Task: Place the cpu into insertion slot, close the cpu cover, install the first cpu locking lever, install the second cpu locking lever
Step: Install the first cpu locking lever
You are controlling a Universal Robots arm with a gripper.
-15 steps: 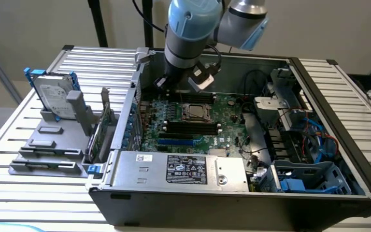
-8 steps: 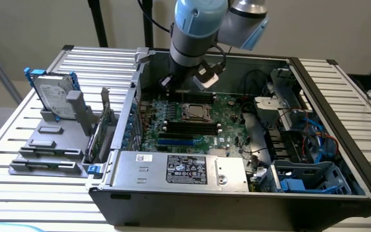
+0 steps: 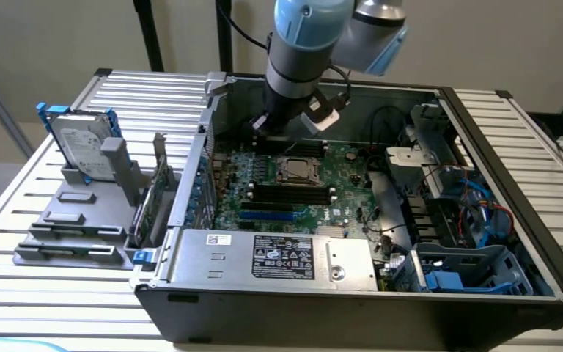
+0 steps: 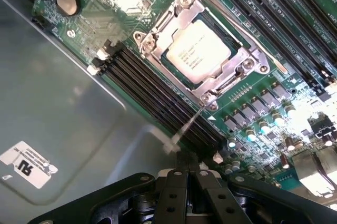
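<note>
The cpu lies flat in the insertion slot of the green motherboard, its pale face with print showing. The silvery cpu cover is folded down around it, framing the chip. One thin metal locking lever sticks up from the socket's corner, unlatched, and its bent end sits just beside my fingertips. My gripper is shut with the black fingers pressed together and nothing visible between them. In the exterior view my gripper hangs inside the case just behind the socket.
Long black memory slots run beside the socket. The grey power supply box fills the case's front. Cables and a blue drive cage crowd the exterior view's right. A hard drive stands on a grey holder outside, at the left.
</note>
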